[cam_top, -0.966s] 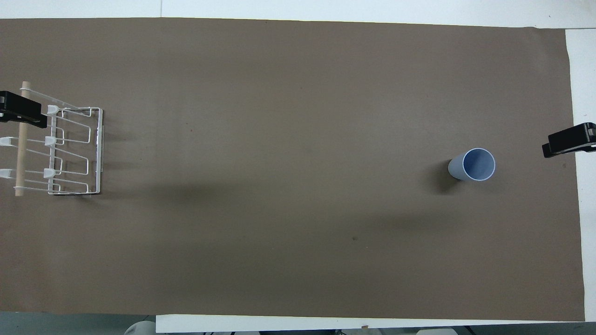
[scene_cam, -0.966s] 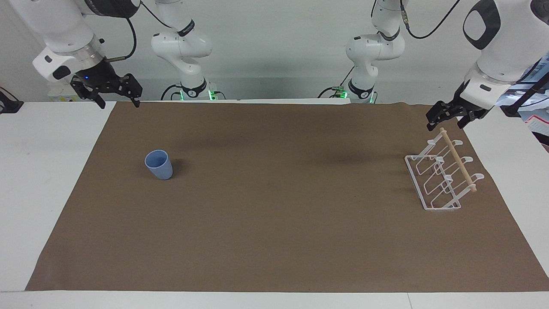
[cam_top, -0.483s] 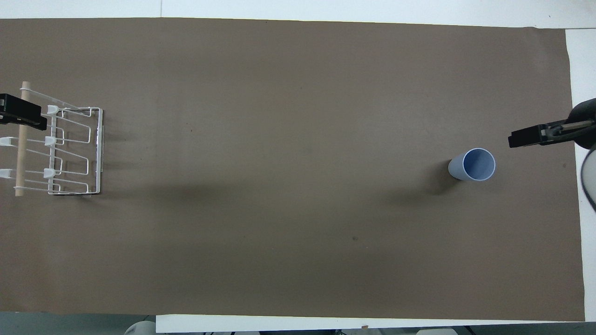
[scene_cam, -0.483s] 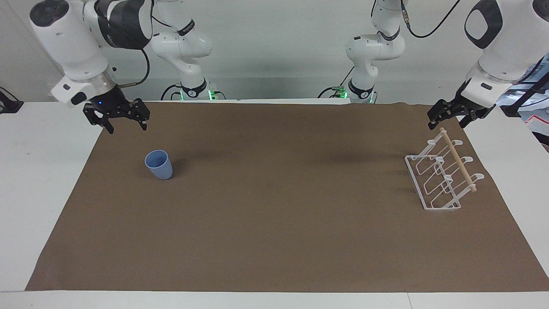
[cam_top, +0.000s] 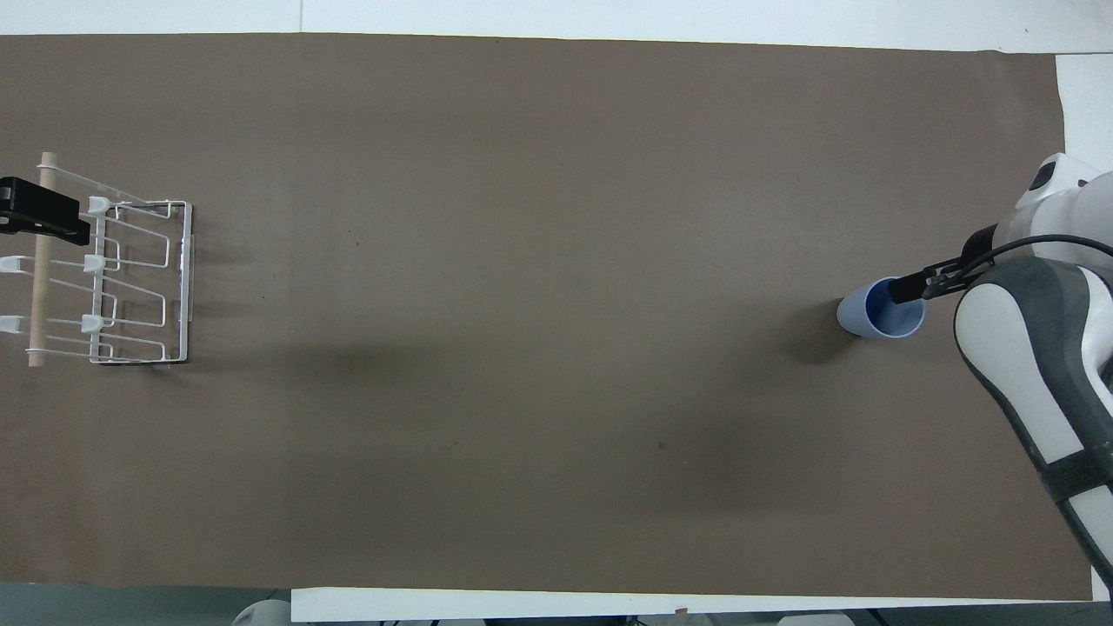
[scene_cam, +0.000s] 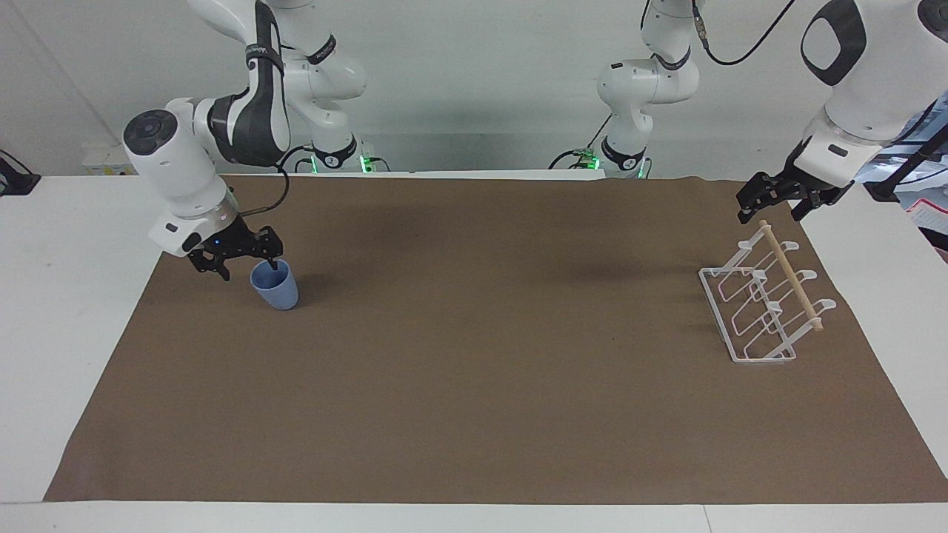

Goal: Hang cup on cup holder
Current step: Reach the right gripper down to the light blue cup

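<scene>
The light-blue cup stands upright on the brown mat toward the right arm's end of the table; it also shows in the overhead view. My right gripper is open and low at the cup. One fingertip is over the cup's mouth and the other is outside its wall. In the overhead view the right gripper is partly hidden under its own arm. The white wire cup holder with a wooden dowel stands toward the left arm's end. My left gripper is open and waits in the air over the dowel.
A brown mat covers most of the white table. The right arm's forearm reaches over the mat's edge beside the cup.
My right gripper has come down to the cup's rim. The left arm, the cup and the cup holder have not moved.
</scene>
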### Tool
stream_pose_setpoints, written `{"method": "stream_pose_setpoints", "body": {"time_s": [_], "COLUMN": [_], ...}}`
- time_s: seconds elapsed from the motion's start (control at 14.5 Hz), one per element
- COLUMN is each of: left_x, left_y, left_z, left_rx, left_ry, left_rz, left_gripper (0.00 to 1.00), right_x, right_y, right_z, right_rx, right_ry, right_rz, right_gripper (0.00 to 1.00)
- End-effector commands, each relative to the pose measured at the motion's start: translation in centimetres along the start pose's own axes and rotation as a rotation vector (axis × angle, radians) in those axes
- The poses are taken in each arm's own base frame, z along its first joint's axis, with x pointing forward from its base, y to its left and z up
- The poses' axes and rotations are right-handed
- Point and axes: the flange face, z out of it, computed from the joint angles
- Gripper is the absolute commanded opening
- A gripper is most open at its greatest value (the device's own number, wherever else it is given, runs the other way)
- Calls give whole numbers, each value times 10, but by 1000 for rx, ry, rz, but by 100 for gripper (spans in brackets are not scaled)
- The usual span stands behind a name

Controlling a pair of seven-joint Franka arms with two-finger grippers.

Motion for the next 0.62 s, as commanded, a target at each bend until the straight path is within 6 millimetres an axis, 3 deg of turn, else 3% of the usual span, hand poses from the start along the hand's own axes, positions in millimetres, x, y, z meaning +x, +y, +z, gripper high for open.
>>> {"method": "stream_pose_setpoints", "body": {"time_s": [0.0,0.14,0.28,0.55], "left_x": [-5,-5,-5,-11], "left_y": [0,1,1,-2], "left_z": [1,1,1,8], "left_rx": [6,8,9,13], "left_ry": [-9,-3,-2,-26], "left_rz": [7,9,9,3], "left_gripper": [100,100,100,100], "right_x": [-3,-12,-13,-11], "right_y": [7,3,4,6], "right_z": [36,53,62,67], "right_rx": [17,19,15,14], "right_ry": [2,-3,2,1], "right_rz": [-7,-27,-65,-101], "right_gripper": [89,86,73,6]}}
